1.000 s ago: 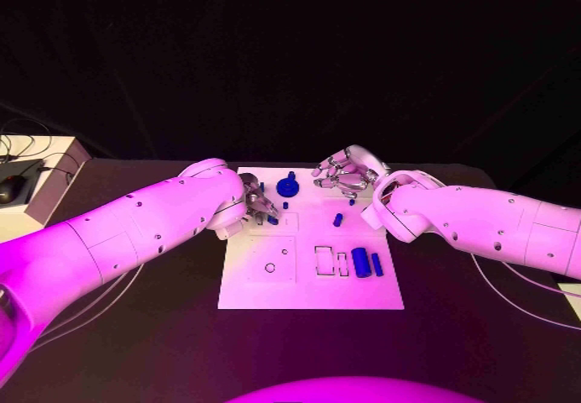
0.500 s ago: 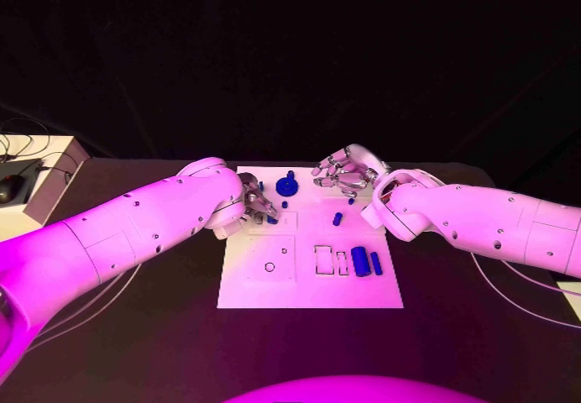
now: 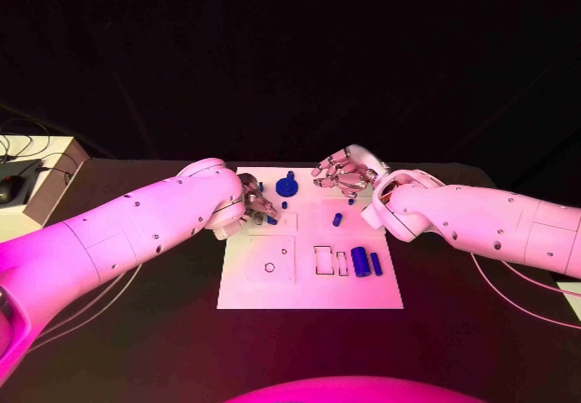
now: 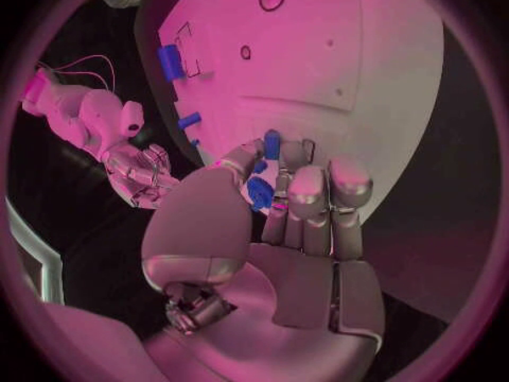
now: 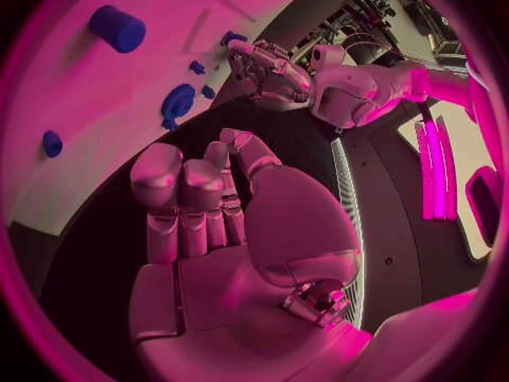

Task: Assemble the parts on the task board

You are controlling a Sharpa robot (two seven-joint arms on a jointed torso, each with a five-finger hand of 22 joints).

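Observation:
The white task board [image 3: 309, 285] lies mid-table. My left hand [image 3: 258, 203] hovers over its far left part and pinches a small blue part [image 4: 260, 192] between thumb and fingers; another small blue piece [image 4: 272, 143] sits just past the fingertips. My right hand [image 3: 345, 173] hangs by the board's far right corner, fingers curled in and holding nothing. On the board are a round blue part with a stem [image 3: 287, 185], a short blue peg [image 3: 337, 220], a blue cylinder [image 3: 359, 258] and a blue bar [image 3: 377, 264].
Outlined rectangular recesses [image 3: 327, 259] and a small round hole [image 3: 269, 268] mark the board's near half. A pale box with cables [image 3: 43, 180] stands at the table's left edge. Dark tabletop surrounds the board.

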